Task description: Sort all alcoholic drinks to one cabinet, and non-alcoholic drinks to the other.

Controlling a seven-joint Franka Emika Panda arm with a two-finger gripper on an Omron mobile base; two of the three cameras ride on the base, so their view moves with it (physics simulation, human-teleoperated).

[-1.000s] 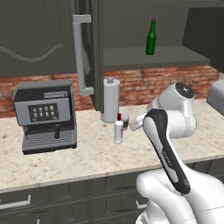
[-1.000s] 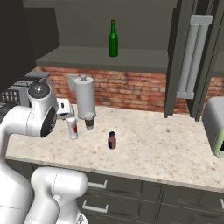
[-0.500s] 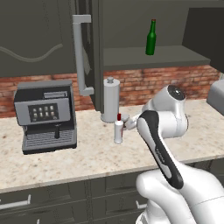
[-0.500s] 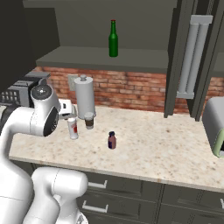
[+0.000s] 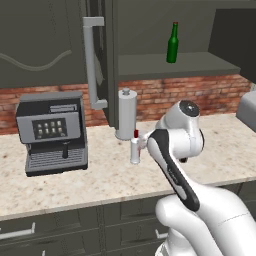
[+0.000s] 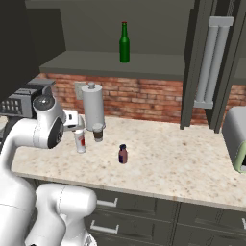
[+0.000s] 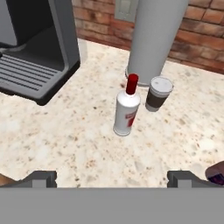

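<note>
My gripper hangs open above the counter, a little short of the white bottle with red cap, and nothing is between its fingertips. The white bottle stands upright next to the lidded coffee cup. The small purple bottle stands apart to the right, just cut off at the hand view's edge. A green glass bottle stands on the shelf of the open dark wall cabinet.
A tall grey canister stands right behind the cup and bottle. A coffee machine takes up the counter's left. Open cabinet doors with pale bar handles hang over the counter. A toaster sits far right.
The arm's upper joint has swung a little to the left in the left base view. The bottles and the cup have not moved, and the gripper has stayed open.
</note>
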